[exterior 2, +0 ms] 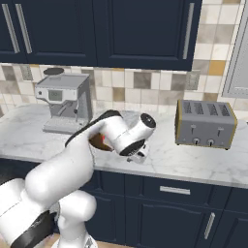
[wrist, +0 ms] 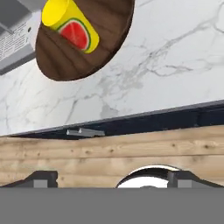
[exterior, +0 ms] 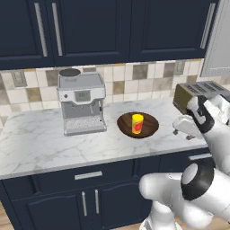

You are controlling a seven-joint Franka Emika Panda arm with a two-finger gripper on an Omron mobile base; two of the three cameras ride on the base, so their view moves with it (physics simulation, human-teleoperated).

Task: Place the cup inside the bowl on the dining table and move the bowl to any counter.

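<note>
The dark brown wooden bowl (exterior: 151,124) rests on the white marble counter (exterior: 36,143), just right of a coffee machine. The yellow cup (exterior: 137,123) with its red mark stands upright inside the bowl. In the hand view the bowl (wrist: 107,30) and the cup (wrist: 70,25) sit at the top left, over the counter (wrist: 166,57). My gripper (exterior: 182,129) hovers to the right of the bowl near the counter's front edge, apart from it. Its fingertips (wrist: 41,178) stand wide apart with nothing between them, so the gripper (wrist: 114,179) is open.
A silver coffee machine (exterior: 81,103) stands left of the bowl, and a toaster (exterior 2: 205,123) at the right by my hand. Navy wall cabinets hang above the tile backsplash. Navy base cabinets with a silver drawer handle (wrist: 85,132) front the counter, above a wooden floor.
</note>
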